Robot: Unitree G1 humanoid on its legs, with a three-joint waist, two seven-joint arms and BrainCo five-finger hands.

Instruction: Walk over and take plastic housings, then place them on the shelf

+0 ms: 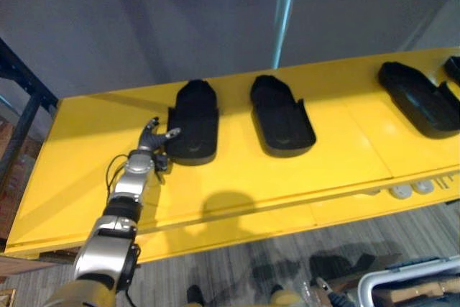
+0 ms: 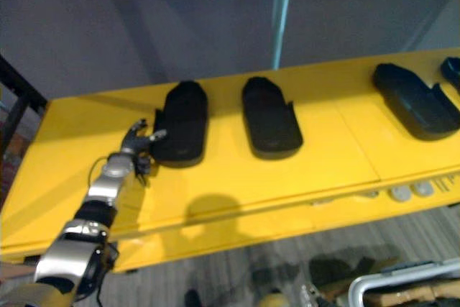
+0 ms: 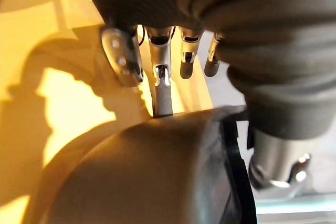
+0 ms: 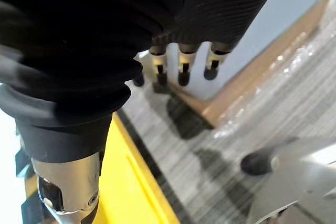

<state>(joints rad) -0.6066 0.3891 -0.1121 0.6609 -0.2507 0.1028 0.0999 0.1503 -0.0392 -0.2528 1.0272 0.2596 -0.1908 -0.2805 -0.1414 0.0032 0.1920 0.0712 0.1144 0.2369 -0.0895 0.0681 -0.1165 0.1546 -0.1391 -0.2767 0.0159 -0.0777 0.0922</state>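
Housings (image 1: 282,116) lie in a row on the yellow shelf (image 1: 345,141). Left hand (image 1: 151,141), fingers spread, touches the leftmost housing (image 1: 192,124) at its edge. Right hand (image 4: 181,69) hangs relaxed over the floor (image 4: 252,114), holding nothing.

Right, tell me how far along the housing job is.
Done: the middle housing and right housing lie on the shelf. In hand: the left hand is open at the edge of the left housing, which sits on the shelf too. The right hand hangs open and empty above the floor. Left: probably pulling the left hand clear.
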